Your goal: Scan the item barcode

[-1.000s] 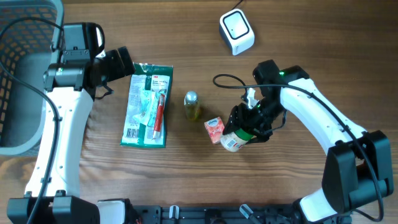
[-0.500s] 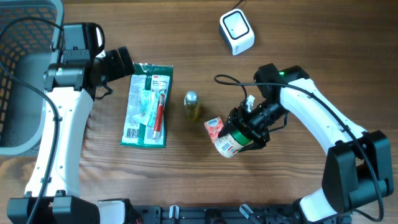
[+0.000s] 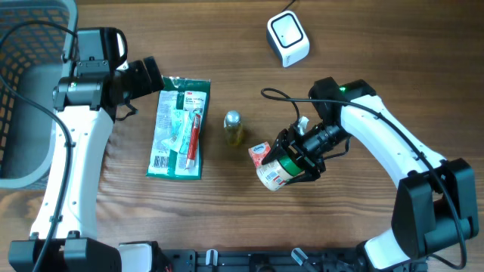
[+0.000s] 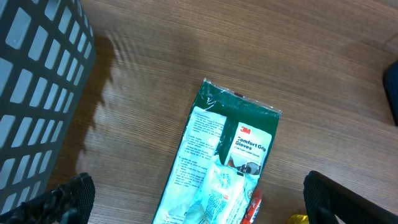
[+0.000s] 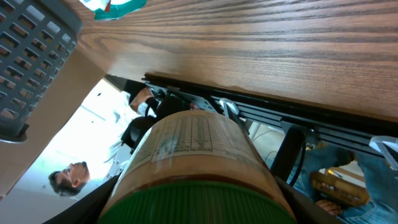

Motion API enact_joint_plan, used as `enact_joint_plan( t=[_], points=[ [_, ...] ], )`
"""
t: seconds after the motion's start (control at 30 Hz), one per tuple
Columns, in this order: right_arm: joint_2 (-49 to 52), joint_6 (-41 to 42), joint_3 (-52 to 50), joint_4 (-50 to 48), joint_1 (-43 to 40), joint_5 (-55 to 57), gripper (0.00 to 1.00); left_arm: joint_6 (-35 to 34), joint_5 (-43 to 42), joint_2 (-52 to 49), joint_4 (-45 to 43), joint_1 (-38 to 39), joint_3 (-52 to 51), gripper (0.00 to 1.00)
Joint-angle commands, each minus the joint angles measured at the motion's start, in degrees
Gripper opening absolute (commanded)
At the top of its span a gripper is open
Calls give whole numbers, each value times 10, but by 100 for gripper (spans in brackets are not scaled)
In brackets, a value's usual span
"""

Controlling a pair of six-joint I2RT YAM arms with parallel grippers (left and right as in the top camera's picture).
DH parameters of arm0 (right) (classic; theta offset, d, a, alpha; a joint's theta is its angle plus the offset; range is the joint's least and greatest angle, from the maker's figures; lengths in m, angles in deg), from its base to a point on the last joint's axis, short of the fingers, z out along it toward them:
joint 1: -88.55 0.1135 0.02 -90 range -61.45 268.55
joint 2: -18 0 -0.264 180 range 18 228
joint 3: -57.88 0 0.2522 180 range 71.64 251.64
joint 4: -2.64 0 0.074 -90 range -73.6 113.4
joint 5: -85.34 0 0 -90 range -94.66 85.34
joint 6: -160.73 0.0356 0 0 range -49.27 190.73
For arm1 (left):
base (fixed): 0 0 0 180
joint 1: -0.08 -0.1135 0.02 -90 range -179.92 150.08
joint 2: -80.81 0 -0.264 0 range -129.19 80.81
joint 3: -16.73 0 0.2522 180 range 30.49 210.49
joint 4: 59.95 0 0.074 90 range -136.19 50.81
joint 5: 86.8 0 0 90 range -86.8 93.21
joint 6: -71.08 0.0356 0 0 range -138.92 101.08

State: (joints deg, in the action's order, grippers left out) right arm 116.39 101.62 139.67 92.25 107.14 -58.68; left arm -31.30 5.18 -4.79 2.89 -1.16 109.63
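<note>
A lab bench staged as a shop checkout: a wooden table [image 3: 227, 38] with a white barcode scanner [image 3: 288, 39], a grey shopping basket [image 3: 21, 83] and a retail pack of gloves [image 3: 170, 140].

One grey basket [image 3: 23, 91]. One green pack of 3M gloves [image 3: 180, 128]. One small yellow bottle [image 3: 234, 129] with a silver cap. One small red-and-white carton [image 3: 260, 156]. One green-lidded jar [image 3: 275, 174] with a printed label. One white scanner [image 3: 288, 38]. Two robot arms, a left arm [image 3: 79, 151] and a right arm [image 3: 389, 143]. One wooden bench [image 3: 227, 219] carries all six items but the jar.
</note>
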Motion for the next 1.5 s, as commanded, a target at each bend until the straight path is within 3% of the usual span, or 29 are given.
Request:
enact_joint_plan(
  t=[0.0,0.1,0.87,1.03,1.1,1.23,1.3,1.47],
  points=[
    [-5,8,12,3,1,-30,46,-5,-4,4,-2,-2,8,100],
    [-5,8,12,4,1,-30,36,-5,-4,4,-2,-2,8,100],
    [-5,8,12,-9,1,-35,34,-5,-4,4,-2,-2,8,100],
    [-5,8,12,-118,1,98,21,-5,-4,4,-2,-2,8,100],
    [-5,8,12,-152,1,231,4,-5,-4,4,-2,-2,8,100],
    [-5,-8,13,-224,0,353,4,-5,-4,4,-1,-2,8,100],
    [-5,-94,26,-247,-5,341,4,-5,-4,4,-2,-2,8,100],
    [-5,-130,137,-155,-31,355,4,-5,-4,4,-2,-2,8,100]
  ],
)
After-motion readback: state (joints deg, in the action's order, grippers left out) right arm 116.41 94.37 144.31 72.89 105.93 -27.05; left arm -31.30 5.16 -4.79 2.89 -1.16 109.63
